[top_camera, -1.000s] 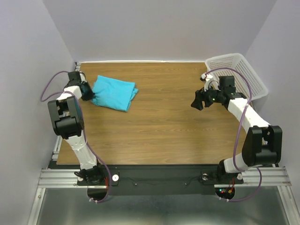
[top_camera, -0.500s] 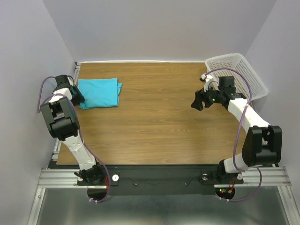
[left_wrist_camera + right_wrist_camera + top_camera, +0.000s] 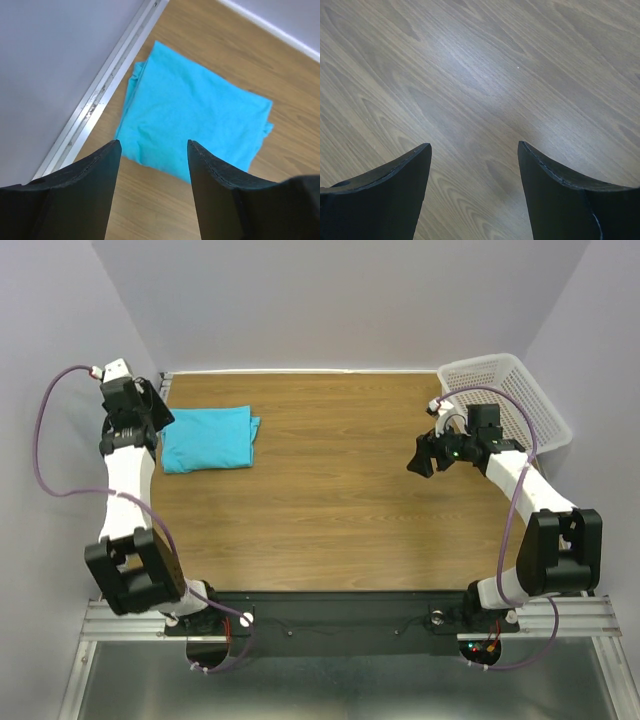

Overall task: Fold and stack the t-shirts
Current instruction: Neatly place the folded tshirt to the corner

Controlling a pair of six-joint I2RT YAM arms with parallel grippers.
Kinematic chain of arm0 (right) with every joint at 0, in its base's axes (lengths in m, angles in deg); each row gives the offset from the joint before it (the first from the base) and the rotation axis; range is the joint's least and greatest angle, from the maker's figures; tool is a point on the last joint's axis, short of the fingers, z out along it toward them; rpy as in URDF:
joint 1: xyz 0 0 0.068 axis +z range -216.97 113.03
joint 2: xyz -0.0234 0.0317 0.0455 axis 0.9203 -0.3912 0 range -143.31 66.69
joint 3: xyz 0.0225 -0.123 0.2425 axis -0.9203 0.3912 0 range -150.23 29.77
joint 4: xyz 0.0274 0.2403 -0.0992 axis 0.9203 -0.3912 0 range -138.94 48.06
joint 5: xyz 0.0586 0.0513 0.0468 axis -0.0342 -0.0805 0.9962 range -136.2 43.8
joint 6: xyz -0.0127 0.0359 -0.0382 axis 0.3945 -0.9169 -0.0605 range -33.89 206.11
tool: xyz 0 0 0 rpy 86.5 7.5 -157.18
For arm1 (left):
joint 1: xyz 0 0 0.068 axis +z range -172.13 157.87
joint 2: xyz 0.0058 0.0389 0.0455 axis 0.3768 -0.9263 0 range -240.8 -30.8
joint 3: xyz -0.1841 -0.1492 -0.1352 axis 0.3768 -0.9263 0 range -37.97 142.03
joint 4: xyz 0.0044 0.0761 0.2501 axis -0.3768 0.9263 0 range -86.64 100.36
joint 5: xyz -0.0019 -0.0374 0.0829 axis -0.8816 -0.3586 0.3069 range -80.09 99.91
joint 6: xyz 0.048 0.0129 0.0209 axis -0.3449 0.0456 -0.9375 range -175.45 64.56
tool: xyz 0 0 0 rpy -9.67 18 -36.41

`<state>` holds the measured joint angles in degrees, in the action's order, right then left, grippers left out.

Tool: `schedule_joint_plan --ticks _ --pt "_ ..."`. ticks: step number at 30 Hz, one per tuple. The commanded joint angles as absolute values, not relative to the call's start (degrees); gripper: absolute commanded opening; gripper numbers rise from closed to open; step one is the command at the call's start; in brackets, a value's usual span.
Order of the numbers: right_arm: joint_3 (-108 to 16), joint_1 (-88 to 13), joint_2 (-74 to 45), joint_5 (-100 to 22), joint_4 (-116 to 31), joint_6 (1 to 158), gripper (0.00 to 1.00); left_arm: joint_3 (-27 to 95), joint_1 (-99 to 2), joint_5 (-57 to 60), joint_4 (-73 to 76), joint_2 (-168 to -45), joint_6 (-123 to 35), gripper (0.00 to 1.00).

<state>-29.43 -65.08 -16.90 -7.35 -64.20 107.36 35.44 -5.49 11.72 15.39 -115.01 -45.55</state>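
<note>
A folded turquoise t-shirt [image 3: 207, 438] lies flat at the far left of the wooden table [image 3: 330, 500], close to the left rail. In the left wrist view the same t-shirt [image 3: 195, 120] sits below and ahead of my left gripper [image 3: 154, 146], which is open, raised above it and holds nothing. In the top view the left gripper [image 3: 150, 412] hovers just left of the shirt. My right gripper [image 3: 422, 455] hangs open over bare wood at the right; its fingers [image 3: 395, 185] frame only table.
A white perforated basket [image 3: 505, 390] stands at the far right corner, behind the right arm. A metal rail [image 3: 95, 100] and the grey wall run along the table's left edge beside the shirt.
My left gripper let go of the folded shirt after dragging it leftward, opened, and lifted up and back. The shirt now lies squared near the left edge. The right arm stayed still.
</note>
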Motion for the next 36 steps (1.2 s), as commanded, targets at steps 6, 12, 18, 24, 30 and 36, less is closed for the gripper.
schedule_joint_plan --ticks 6,12,18,24,30,36 --pt "-30.6 -65.5 -10.0 -12.2 -62.4 109.0 0.76 19.7 -8.2 -1.9 2.1 -89.9 -47.3 0.74" --pt "-30.6 -65.6 -5.0 -26.3 -62.4 106.5 0.86 8.7 -8.3 -13.2 -8.3 -78.3 -41.7 0.99" --pt "-29.6 -66.2 -0.9 -34.8 -61.7 98.5 1.00 4.1 -8.2 -23.5 -8.7 -77.5 -40.4 0.98" --pt "-28.2 -66.4 2.0 -40.6 -60.5 90.5 1.00 2.6 -10.7 -19.6 -1.9 -76.5 -44.3 0.98" --pt "-27.3 -66.4 3.4 -55.9 -57.6 81.6 1.00 1.8 -12.2 -15.2 0.5 -75.3 -45.5 0.98" --pt "-25.7 -66.4 4.6 -58.0 -56.8 79.1 1.00 1.5 -12.2 -14.7 1.2 -75.4 -45.4 0.98"
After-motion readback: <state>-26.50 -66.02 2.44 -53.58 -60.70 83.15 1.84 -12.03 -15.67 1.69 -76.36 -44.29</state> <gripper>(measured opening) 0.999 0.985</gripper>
